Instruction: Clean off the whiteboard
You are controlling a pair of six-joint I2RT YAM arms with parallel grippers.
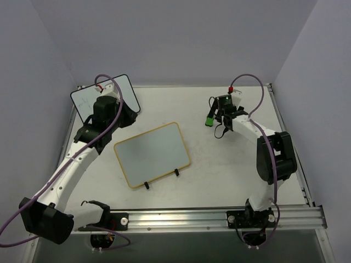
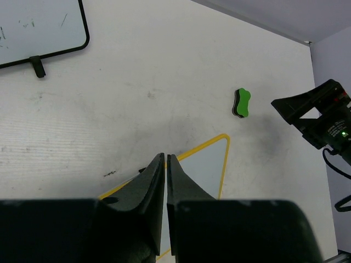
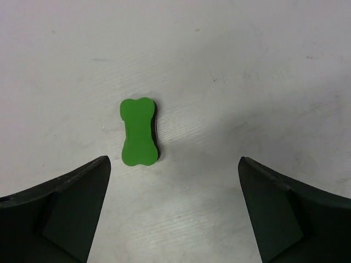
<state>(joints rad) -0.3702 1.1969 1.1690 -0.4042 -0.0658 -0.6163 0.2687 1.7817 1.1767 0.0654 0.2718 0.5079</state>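
Note:
The whiteboard (image 1: 152, 154), yellow-framed with two black clip feet, lies flat mid-table; one corner (image 2: 211, 164) shows in the left wrist view, and its surface looks blank. A green bone-shaped eraser (image 1: 209, 120) (image 2: 242, 103) (image 3: 139, 131) lies on the table to its far right. My right gripper (image 1: 219, 114) (image 3: 173, 160) hovers over it, open wide; the eraser sits just ahead of the left finger, touching neither. My left gripper (image 1: 127, 116) (image 2: 165, 155) is shut on nothing, above the whiteboard's far left corner.
A black-framed whiteboard (image 1: 104, 96) (image 2: 38, 27) with faint marks stands at the back left, behind my left arm. Grey walls close in the table on three sides. A metal rail (image 1: 219, 218) runs along the near edge.

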